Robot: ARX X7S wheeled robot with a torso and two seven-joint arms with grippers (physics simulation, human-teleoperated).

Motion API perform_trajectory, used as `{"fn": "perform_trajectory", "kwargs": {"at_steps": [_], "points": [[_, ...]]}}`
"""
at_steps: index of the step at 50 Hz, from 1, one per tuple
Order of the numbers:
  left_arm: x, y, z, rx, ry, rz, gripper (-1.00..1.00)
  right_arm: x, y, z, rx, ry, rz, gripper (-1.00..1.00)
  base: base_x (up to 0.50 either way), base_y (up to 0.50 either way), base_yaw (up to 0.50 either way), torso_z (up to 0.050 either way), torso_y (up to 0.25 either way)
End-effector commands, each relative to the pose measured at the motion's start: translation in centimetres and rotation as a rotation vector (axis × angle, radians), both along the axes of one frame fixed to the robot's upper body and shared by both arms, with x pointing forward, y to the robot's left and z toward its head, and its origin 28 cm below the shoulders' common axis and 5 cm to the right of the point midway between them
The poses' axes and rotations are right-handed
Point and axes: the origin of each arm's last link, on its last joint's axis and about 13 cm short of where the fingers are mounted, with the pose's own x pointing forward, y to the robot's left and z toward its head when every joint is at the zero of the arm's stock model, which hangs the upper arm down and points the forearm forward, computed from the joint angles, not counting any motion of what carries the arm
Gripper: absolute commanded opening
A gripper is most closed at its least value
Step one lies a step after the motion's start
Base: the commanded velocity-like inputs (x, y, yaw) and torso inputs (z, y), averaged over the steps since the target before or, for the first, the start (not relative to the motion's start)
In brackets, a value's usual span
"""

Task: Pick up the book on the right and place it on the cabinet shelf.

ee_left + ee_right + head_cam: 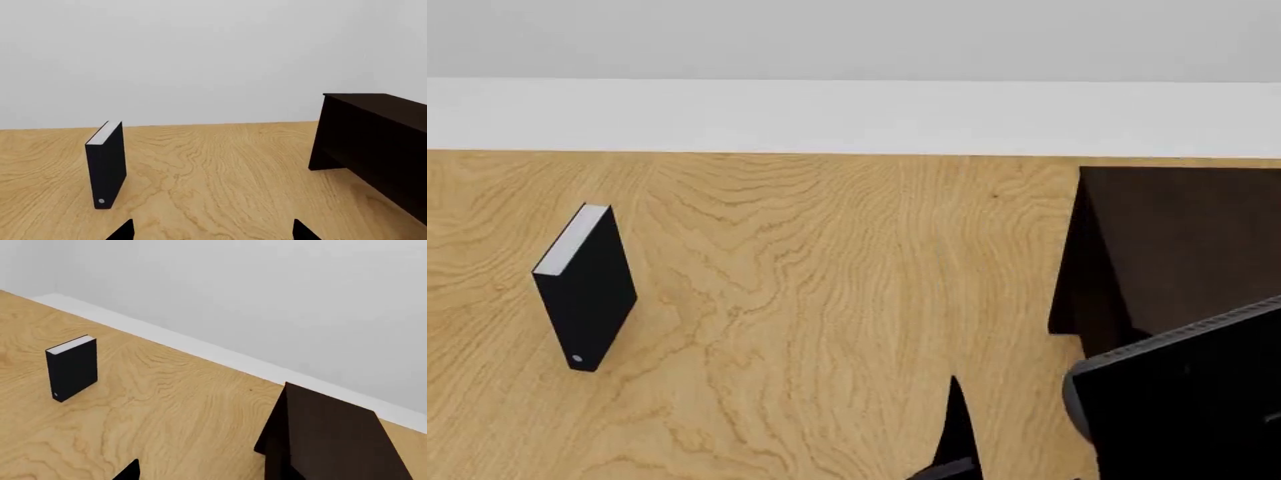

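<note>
The book on the right shows in no view. A thin black book point(587, 295) stands upright on the wooden table point(827, 300), at the left; the wrist views show the same black book point(107, 167) point(72, 367). The very dark cabinet point(1174, 240) stands at the right, seen from outside as a cabinet side point(373, 145) point(327, 440); its shelf is hidden. My left gripper point(213, 232) is open over bare table, only its fingertips point(123, 231) showing. My right gripper point(217, 472) stands open, one fingertip point(130, 471) visible, the other lost against the cabinet.
A white wall point(854, 110) runs along the table's far edge. My right arm's dark link point(1181, 400) covers the lower right of the head view, in front of the cabinet. Bare wood lies between the black book and the cabinet.
</note>
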Motion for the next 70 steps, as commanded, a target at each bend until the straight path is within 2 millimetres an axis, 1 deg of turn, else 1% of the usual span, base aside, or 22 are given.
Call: {"fn": "perform_trajectory", "kwargs": {"at_steps": [1, 12, 20, 24, 25, 52, 70], "points": [[0.2, 0.0, 0.1, 0.004, 0.004, 0.001, 1.00, -2.2, -0.2, 0.0, -0.002, 0.084, -0.022, 1.00, 0.00, 0.00, 0.00, 0.000, 0.000], [0.4, -0.1, -0.1, 0.009, 0.006, -0.013, 1.00, -3.4, -0.1, -0.8, -0.027, 0.144, 0.013, 1.00, 0.00, 0.00, 0.00, 0.000, 0.000], [0.5, 0.0, -0.1, 0.011, 0.009, -0.014, 1.00, -4.0, 0.1, -0.9, -0.051, 0.171, 0.042, 1.00, 0.00, 0.00, 0.00, 0.000, 0.000], [0.6, 0.0, -0.1, 0.016, 0.008, -0.016, 1.00, -4.2, 0.2, -1.3, -0.067, 0.218, 0.042, 1.00, 0.00, 0.00, 0.00, 0.000, 0.000], [0.6, 0.0, -0.1, 0.016, 0.009, -0.017, 1.00, -4.2, 0.2, -1.3, -0.052, 0.213, 0.053, 1.00, 0.00, 0.00, 0.00, 0.000, 0.000], [0.8, -0.1, -0.5, 0.017, 0.011, -0.023, 1.00, -4.8, 0.4, -4.1, -0.143, 0.350, 0.129, 1.00, 0.00, 0.00, 0.00, 0.000, 0.000], [1.1, -0.1, -0.7, 0.009, 0.014, -0.030, 1.00, -5.1, 0.3, -5.5, -0.153, 0.421, 0.119, 1.00, 0.00, 0.00, 0.00, 0.000, 0.000]]}}
